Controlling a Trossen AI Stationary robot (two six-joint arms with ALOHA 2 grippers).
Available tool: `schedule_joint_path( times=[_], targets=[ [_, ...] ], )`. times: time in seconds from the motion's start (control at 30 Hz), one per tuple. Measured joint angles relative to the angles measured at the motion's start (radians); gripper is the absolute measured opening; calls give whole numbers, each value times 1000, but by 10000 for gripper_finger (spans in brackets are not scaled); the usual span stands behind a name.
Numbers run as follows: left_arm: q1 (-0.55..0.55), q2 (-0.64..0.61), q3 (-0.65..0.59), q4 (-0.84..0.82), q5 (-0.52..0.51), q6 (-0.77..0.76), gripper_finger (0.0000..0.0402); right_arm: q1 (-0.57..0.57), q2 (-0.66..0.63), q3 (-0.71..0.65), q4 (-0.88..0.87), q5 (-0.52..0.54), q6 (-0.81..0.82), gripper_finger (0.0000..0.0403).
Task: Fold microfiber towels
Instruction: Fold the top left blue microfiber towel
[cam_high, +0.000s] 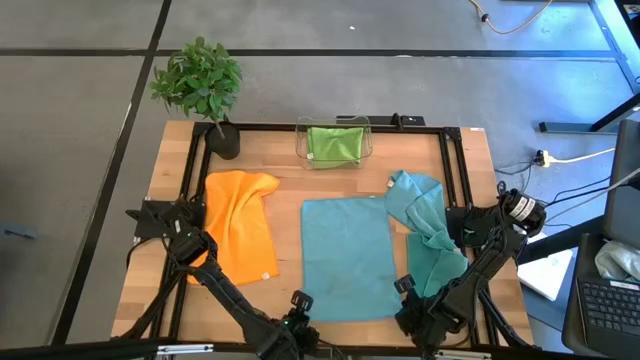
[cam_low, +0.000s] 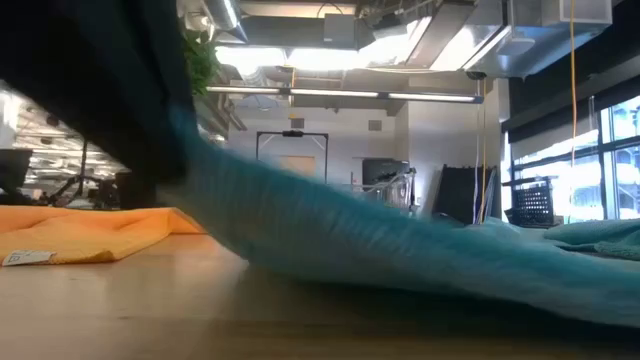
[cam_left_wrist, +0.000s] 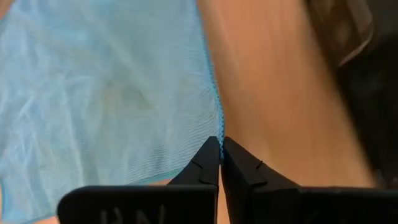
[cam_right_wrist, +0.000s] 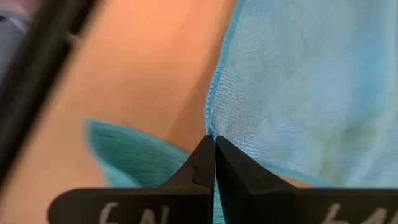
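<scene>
Pinching the two near corners of the flat teal towel (cam_high: 346, 258), one gripper to each: left gripper (cam_left_wrist: 220, 160) closed on the towel's left-hand edge at its near end, right gripper (cam_right_wrist: 214, 158) closed on the right-hand edge likewise. Lying spread in the middle of the wooden table (cam_high: 288, 170), long axis running away from the arms toward the clear bin (cam_high: 335, 143) at the far edge, so stretching ahead of both grippers. Judging the coming move as a lift and carry of the near hem toward the far hem, both arms equally placed for it. Rising already off the wood at the near end in the low view, the cloth sloping down toward its far part.

Showing as thin, soft, fine-ribbed weave with a stitched border, faintly creased, limp enough to drape. Resting well left of it, the orange towel (cam_high: 240, 225), rumpled at its far end, a small white label at one near corner. Heaped just to the right, touching or nearly so, a crumpled teal towel (cam_high: 425, 228). Sitting folded inside the bin, the lime green towel (cam_high: 334, 143). Standing at the far left corner, a leafy potted plant (cam_high: 200, 85)
</scene>
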Motion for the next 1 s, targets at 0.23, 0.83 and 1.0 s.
schedule_joint_path(
  times=[0.23, 0.83, 1.0],
  targets=[
    [-27, -2, 31, 25, 127, -147, 0, 47, 0, 117, -43, -18, -35, 11],
    [102, -4, 29, -447, -351, -120, 0, -94, -3, 87, -562, 543, 19, 8],
    [196, -3, -73, -448, -348, -134, 0, -195, -3, -42, -540, 557, 28, 12]
  ],
)
